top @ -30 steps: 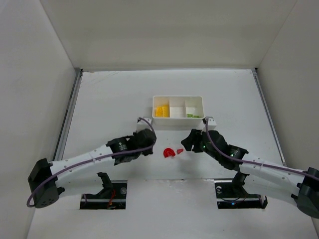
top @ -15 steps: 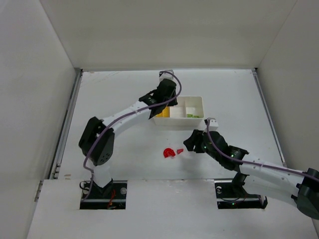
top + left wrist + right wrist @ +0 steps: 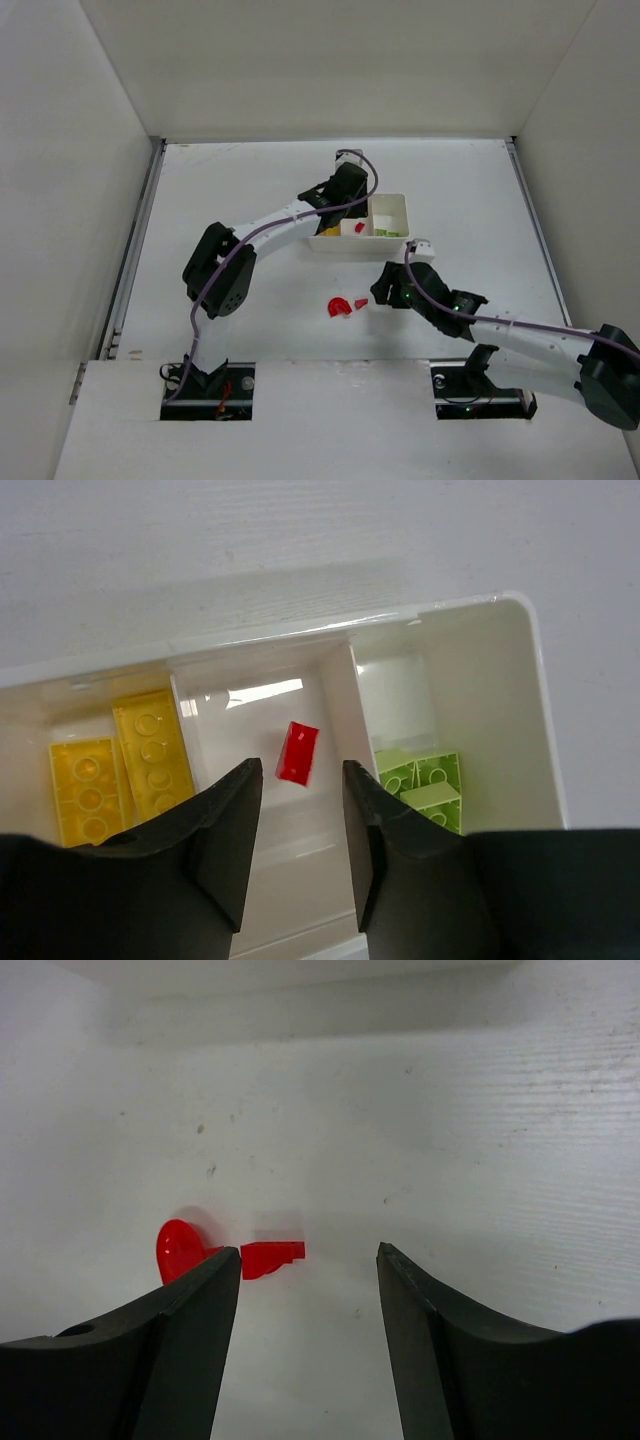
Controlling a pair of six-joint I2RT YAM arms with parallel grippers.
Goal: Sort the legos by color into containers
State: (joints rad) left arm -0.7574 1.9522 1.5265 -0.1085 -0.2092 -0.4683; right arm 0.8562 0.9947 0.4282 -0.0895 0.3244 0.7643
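Note:
The white tray (image 3: 392, 197) has three compartments. In the left wrist view the tray (image 3: 450, 604) holds yellow legos (image 3: 150, 752) on the left, a small red lego (image 3: 298, 752) in the middle and pale green legos (image 3: 425, 785) on the right. My left gripper (image 3: 300, 785) is open and empty above the middle compartment; it also shows in the top view (image 3: 349, 198), and so does the red lego (image 3: 359, 228). A red half-disc (image 3: 338, 307) and a red wedge (image 3: 361, 303) lie on the table. My right gripper (image 3: 308, 1260) is open just right of the wedge (image 3: 272, 1257) and the half-disc (image 3: 178, 1249).
White walls enclose the table on the left, back and right. The left arm (image 3: 270, 222) stretches across the table's middle left to the tray. The right arm (image 3: 500, 330) lies low along the front right.
My left arm swung from beside the red pieces up to the tray and across to the middle compartment. A red lego now shows in that compartment. My right gripper barely moved.

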